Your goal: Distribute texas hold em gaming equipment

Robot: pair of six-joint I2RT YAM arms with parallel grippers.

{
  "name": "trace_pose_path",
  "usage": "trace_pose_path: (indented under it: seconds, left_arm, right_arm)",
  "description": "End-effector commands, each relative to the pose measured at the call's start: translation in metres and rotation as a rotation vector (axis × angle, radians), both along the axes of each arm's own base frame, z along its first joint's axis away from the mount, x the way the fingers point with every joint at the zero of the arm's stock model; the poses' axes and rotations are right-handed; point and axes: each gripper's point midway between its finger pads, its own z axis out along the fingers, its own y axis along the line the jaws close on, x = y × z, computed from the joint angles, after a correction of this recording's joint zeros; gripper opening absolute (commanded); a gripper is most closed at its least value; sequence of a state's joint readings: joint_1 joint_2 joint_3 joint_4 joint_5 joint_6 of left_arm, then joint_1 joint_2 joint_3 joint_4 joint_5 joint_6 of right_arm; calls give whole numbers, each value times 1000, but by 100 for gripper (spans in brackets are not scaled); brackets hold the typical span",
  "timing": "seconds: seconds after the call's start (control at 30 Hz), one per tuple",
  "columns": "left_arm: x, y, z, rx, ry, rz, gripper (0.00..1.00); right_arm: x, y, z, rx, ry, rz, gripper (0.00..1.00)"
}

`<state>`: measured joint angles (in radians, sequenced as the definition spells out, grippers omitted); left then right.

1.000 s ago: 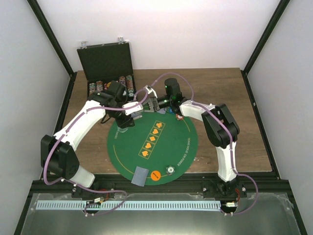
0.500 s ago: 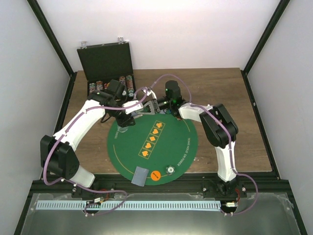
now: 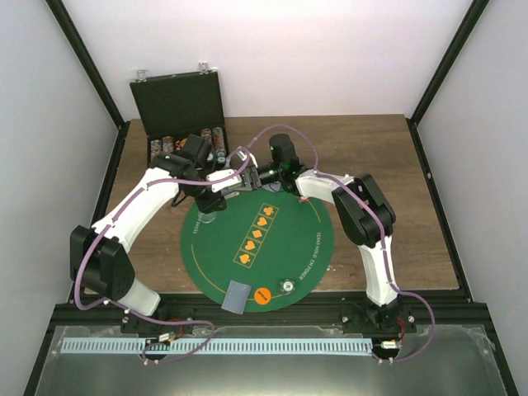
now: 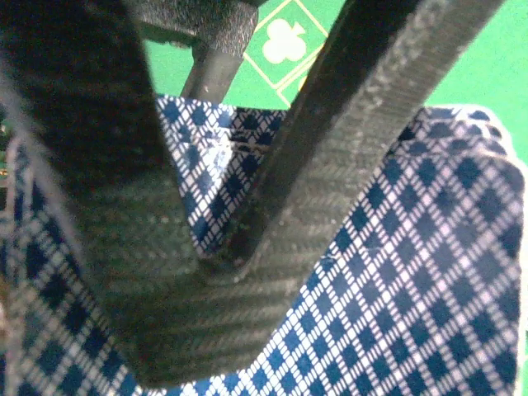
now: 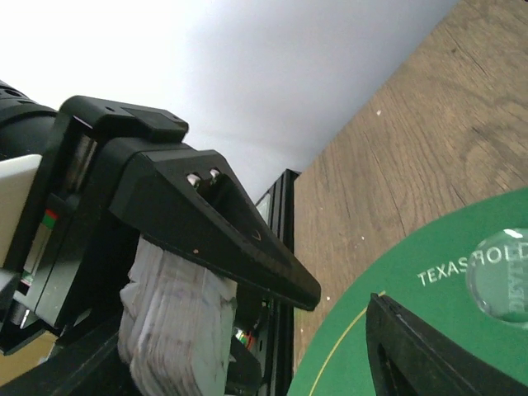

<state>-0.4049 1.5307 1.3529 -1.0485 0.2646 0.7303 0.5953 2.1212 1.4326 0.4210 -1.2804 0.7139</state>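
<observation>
I read left claw (image 3: 231,186) clamped on cards (image 4: 412,289) | right claw (image 3: 254,176) spread wide, just beside | both over mat (image 3: 285,247) far edge

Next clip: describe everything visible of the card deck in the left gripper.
The deck is a thick stack of small cards. Their backs carry a blue-and-white diamond lattice inside a white border. Its white edges look uneven, and the top cards are slightly fanned at one corner. The left gripper is shut on it, with black woven-looking fingers pressing its back, and holds it raised over the far edge of the green mat. No other contact is visible.
</observation>
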Motion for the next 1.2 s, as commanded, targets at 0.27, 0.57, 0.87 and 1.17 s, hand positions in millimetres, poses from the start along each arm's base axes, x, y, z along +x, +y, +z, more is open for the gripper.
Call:
trace_pose_path:
  seconds: [0.27, 0.57, 0.87, 1.17]
  left_arm:
    - [9, 3, -5, 18, -37, 20, 46]
    - [8, 5, -7, 24, -36, 20, 46]
    - [8, 7, -8, 27, -36, 24, 46]
    - [9, 9, -11, 28, -32, 33, 46]
  right_arm:
    - [18, -22, 6, -106, -64, -129, 52]
    - [18, -25, 12, -133, -94, -140, 36]
    - [24, -33, 21, -174, -123, -170, 23]
    - [26, -41, 29, -198, -146, -184, 1]
